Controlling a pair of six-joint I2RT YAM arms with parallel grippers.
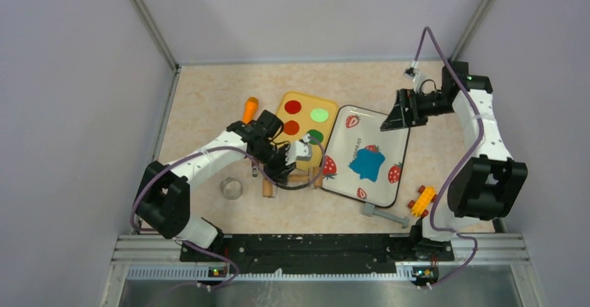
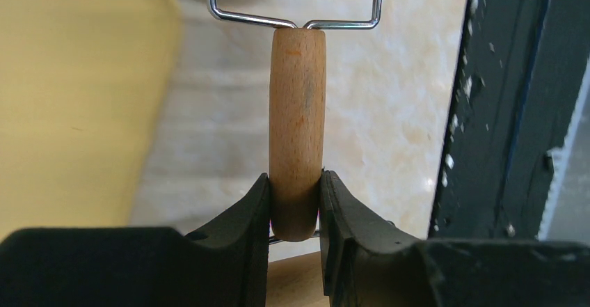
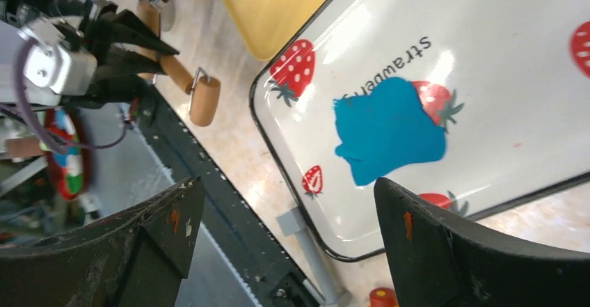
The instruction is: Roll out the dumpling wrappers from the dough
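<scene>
With the left tool (image 2: 296, 206) clamped on the roller (image 2: 298, 112) handle and the right tool (image 3: 286, 195) wide open and empty, the roller should be set down on the table, left of the tray.

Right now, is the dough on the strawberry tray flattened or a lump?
Flattened: the dough lies as a thin, ragged-edged patch on the tray.
</scene>
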